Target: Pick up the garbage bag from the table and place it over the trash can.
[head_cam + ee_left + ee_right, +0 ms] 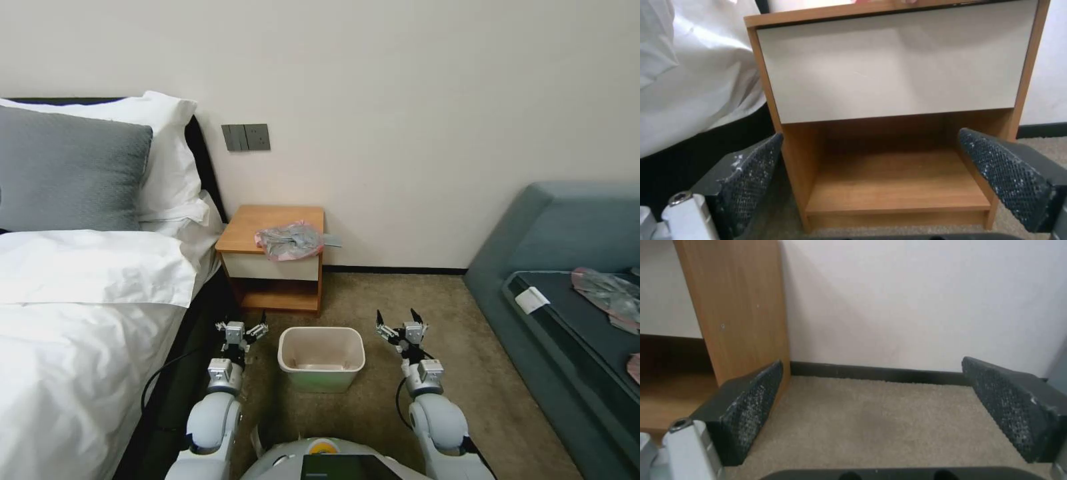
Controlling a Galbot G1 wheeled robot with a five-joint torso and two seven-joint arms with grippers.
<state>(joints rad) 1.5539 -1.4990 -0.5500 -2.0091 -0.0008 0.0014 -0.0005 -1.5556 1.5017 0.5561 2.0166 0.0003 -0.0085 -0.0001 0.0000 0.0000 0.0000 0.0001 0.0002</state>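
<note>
The wrinkly grey garbage bag [289, 240] with pink-red edging lies on the right front part of the table [257, 223], a small wooden nightstand with a white drawer front [889, 70]. On the carpet in front of it stands the cream trash can [321, 357], with nothing in it. My left gripper [241, 330] hovers open to the left of the can, facing the nightstand's lower shelf [893, 180]. To the can's right my right gripper [401, 321] is open too, looking past the nightstand's side panel [738, 310] at the wall. Neither gripper holds anything.
A bed [80, 300] with white linen and a grey pillow fills the left side. A blue-grey sofa [567, 267] on the right carries flatter grey-pink plastic bags [610, 293]. Beige carpet [373, 293] lies open between the nightstand and the can.
</note>
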